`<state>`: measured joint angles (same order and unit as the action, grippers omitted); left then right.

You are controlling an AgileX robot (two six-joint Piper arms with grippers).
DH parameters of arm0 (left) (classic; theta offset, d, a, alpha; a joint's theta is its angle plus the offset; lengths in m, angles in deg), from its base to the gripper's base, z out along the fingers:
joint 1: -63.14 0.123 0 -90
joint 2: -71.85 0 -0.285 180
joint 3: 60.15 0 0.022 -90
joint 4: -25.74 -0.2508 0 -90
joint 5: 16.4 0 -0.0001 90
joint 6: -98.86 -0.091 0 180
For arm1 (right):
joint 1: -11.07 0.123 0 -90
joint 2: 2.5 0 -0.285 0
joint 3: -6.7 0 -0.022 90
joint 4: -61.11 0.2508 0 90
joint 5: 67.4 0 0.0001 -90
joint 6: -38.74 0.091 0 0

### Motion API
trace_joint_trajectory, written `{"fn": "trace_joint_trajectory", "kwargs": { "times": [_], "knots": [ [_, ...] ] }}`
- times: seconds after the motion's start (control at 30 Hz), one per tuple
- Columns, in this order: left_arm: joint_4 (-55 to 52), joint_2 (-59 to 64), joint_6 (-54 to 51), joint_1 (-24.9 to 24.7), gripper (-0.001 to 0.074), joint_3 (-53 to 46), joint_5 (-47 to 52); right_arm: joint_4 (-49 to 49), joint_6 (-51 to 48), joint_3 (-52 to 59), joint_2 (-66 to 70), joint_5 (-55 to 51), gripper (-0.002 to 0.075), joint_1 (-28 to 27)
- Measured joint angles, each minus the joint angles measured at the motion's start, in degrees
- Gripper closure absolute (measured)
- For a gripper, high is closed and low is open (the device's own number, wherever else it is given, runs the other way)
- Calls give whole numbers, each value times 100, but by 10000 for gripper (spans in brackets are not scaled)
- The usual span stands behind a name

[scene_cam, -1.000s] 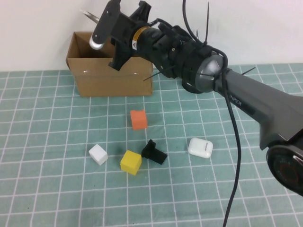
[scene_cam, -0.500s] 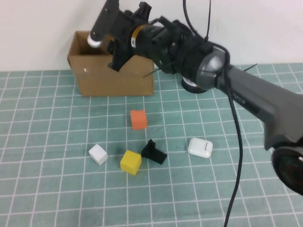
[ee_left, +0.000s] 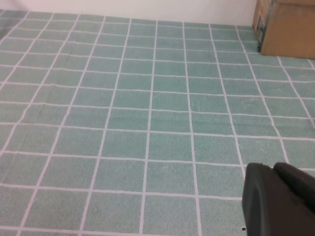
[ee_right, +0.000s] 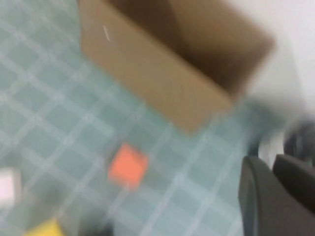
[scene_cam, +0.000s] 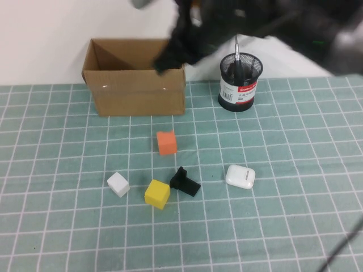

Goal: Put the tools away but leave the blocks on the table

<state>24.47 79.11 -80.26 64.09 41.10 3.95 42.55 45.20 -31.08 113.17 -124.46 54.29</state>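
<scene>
1. Hard to make out: the right gripper (scene_cam: 184,37), only a dark blurry smear high up over the back right corner of the cardboard box (scene_cam: 136,85). Cut off by the top edge of the high view. No way to tell if open or closed.
2. Just as blurry from the right wrist: a dark rounded lump of gripper in one corner, with the brown box and a smeared orange block (ee_right: 128,165) below.
3. Out of the high view: the left gripper (ee_left: 278,199). From its own wrist, only a black rounded lump low over bare green mat, cut off at the edge. Cannot tell if open or closed.
4. Standing in a round black mesh cup (scene_cam: 240,85) just right of the box: the screwdriver (scene_cam: 237,54), thin shiny shaft pointing up, black handle half hidden by the mesh.
5. Box open on top, plain brown card, inside mostly dark and hard to see into.
6. On the table (scene_cam: 295,226), a flat teal mat with white grid lines: the orange block in the middle, the white block (scene_cam: 118,184) and the yellow block (scene_cam: 157,194) nearer the camera, all small cubes, apart.
7. Touching or nearly touching the yellow block: a small black angular piece (scene_cam: 185,182). To its right, apart, a smooth white rounded case (scene_cam: 240,176).
</scene>
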Motion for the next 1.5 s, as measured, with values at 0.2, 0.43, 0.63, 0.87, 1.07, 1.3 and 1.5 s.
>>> {"fn": "trace_joint_trajectory", "kwargs": {
  "times": [0.2, 0.43, 0.63, 0.87, 1.07, 1.3, 1.5],
  "knots": [
    [10, 0, 0, 0, 739, 0, 0, -35, 722, 1700, -1355, -251, 730, -10],
    [10, 0, 0, 0, 739, 0, 0, 25, 997, 2310, -2302, -1356, 732, -10],
    [10, 0, 0, 0, 739, 0, 0, -92, 1018, 2343, -2348, -1449, 732, -10],
    [10, 0, 0, 0, 739, 0, 0, -231, -51, 2631, -2573, -1449, 732, -22],
    [10, 0, 0, 0, 739, 0, 0, 249, -495, 3604, -3595, -1046, 733, -583],
    [10, 0, 0, 0, 739, 0, 0, 1249, -1683, 6279, -5618, 1354, 733, -2277],
    [10, 0, 0, 0, 739, 0, 0, 1662, -1789, 8617, -7068, 3211, 733, -3493]
  ]
}}
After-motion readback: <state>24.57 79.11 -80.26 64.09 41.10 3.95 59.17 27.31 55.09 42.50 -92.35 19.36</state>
